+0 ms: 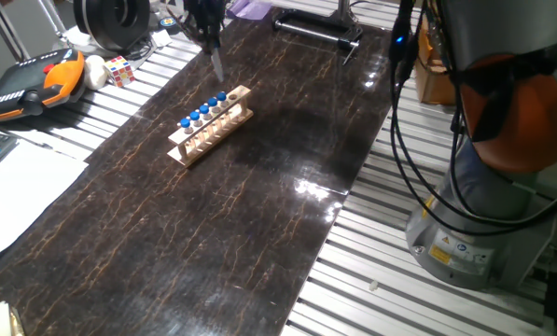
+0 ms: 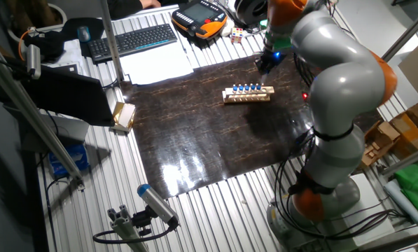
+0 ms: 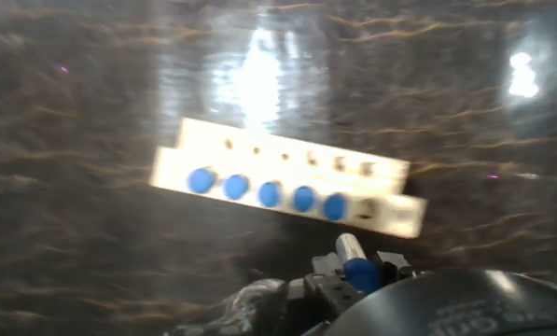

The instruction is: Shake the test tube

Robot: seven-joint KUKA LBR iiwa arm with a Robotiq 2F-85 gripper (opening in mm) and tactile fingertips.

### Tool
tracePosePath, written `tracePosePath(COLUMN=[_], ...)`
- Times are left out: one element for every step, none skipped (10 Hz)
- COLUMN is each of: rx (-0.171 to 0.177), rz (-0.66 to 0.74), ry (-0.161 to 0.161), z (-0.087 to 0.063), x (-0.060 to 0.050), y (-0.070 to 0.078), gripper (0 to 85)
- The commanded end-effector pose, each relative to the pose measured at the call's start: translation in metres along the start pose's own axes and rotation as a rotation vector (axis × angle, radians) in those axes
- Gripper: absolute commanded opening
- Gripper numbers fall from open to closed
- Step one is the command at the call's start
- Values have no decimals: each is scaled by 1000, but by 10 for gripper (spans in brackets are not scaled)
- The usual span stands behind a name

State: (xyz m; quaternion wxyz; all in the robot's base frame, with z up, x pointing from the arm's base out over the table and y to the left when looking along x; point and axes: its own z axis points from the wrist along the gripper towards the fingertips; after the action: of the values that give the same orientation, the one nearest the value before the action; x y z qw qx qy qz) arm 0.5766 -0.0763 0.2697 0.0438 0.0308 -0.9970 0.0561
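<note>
My gripper (image 1: 210, 42) hangs above the far end of the light wooden rack (image 1: 210, 124) and is shut on a test tube (image 1: 218, 65), a clear slender tube lifted clear of the rack. In the hand view the held test tube (image 3: 350, 249) shows its blue cap between my fingers (image 3: 327, 285), just in front of the rack (image 3: 390, 217). Several blue-capped tubes (image 3: 259, 193) stand in the rack's front row, and the hole at its right end (image 3: 367, 208) is empty. In the other fixed view the gripper (image 2: 267, 63) is just behind the rack (image 2: 247, 94).
An orange teach pendant (image 1: 31, 82), a Rubik's cube (image 1: 119, 70) and white paper (image 1: 21, 191) lie left of the dark mat. A keyboard (image 2: 135, 40) and small cardboard box (image 2: 123, 115) are at the mat's edge. The arm's base (image 1: 483, 219) stands to the right.
</note>
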Motion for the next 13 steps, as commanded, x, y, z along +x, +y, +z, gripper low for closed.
tracePosePath(rx=[284, 306, 349, 391, 431, 417, 355, 237, 144, 111, 68, 25, -32], rz=[-193, -213, -235, -259, -292, -302, -281, -226, -177, -143, -100, -52, 5], ry=[-31, -26, -31, -32, -31, -27, -20, -9, -8, -8, -12, -16, -21], z=[-1, -3, -3, -4, -4, -4, -3, -2, -1, -1, -2, -4, -4], x=[1, 1, 1, 2, 2, 2, 2, 2, 2, 2, 3, 4, 6], y=[-16, -19, -20, -20, -20, -20, -18, -15, -9, -2, 7, 16, 27], gripper=[73, 70, 63, 60, 57, 53, 50, 50, 47, 47, 43, 47, 47])
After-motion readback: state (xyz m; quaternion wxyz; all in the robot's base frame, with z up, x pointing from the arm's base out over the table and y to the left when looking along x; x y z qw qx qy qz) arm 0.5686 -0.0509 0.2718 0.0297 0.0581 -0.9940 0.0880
